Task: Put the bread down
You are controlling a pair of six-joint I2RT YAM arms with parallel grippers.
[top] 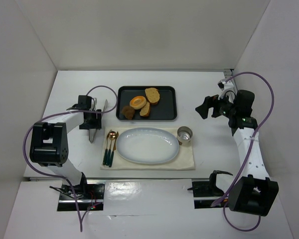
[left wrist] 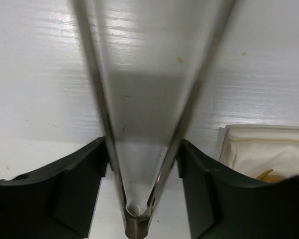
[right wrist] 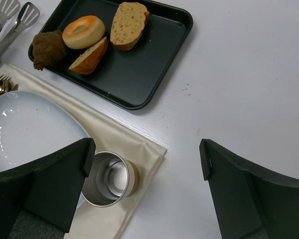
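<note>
left gripper [top: 92, 119], left of centre, clamps the slim steel tongs [left wrist: 137, 221]; right gripper [top: 205, 107] gapes empty. the small narrow tan bread slice [top: 145, 109] lies in the black tray [top: 167, 112], upper centre. pickup looks unstarted; the tongs must next straddle it.

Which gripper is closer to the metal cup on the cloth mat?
Right. The right gripper is open just beyond the metal cup, to its right; the left gripper, holding tongs, is far left, past the plate.
</note>
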